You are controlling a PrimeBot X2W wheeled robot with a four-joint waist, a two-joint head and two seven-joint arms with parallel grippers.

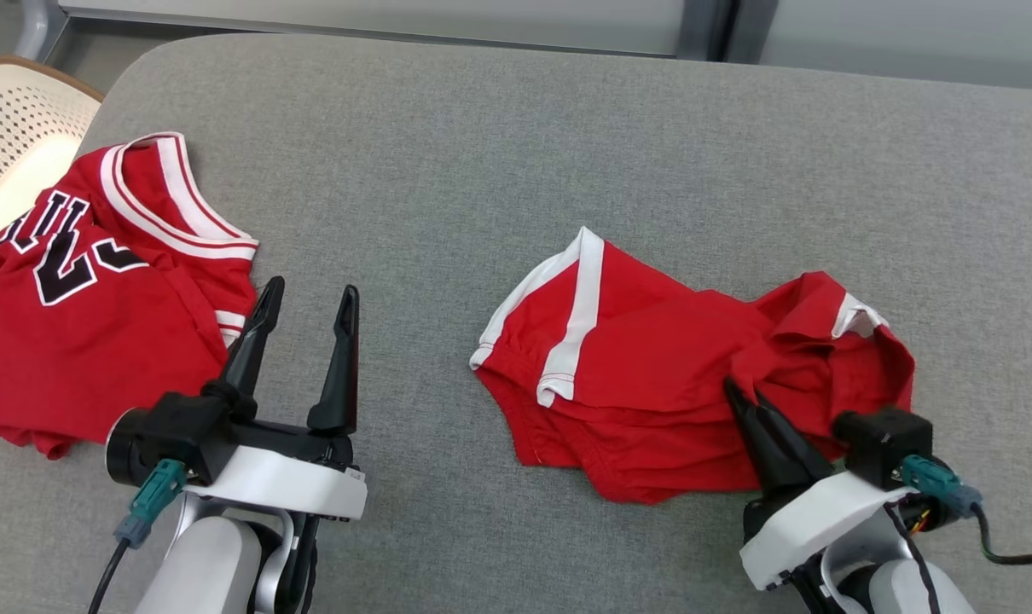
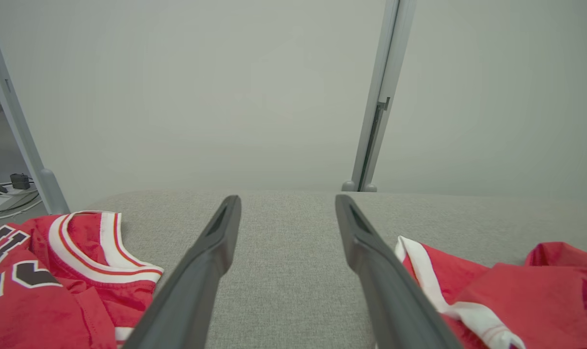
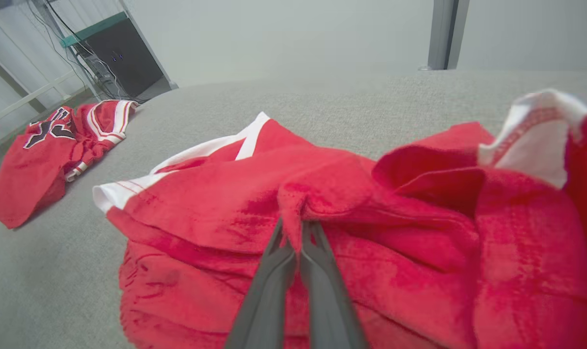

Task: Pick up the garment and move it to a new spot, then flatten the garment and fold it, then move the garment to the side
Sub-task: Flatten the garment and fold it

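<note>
Shorts (image 1: 644, 367) — fold in right tool (image 1: 742, 392)

Grey fabric-covered table (image 1: 516, 145) with rounded corners, spanning the foreground. Beyond its far edge, pale grey-green wall panels (image 2: 201, 87) divided by a light grey upright post (image 2: 377, 106). Off the table's left corner, a cream perforated shell (image 1: 21, 128) with a brown rim, chair or basket undetermined. Further off, a dark cabinet (image 3: 116, 58) with a teal top, cables (image 3: 90, 62) alongside. Even, diffuse lighting.
</note>
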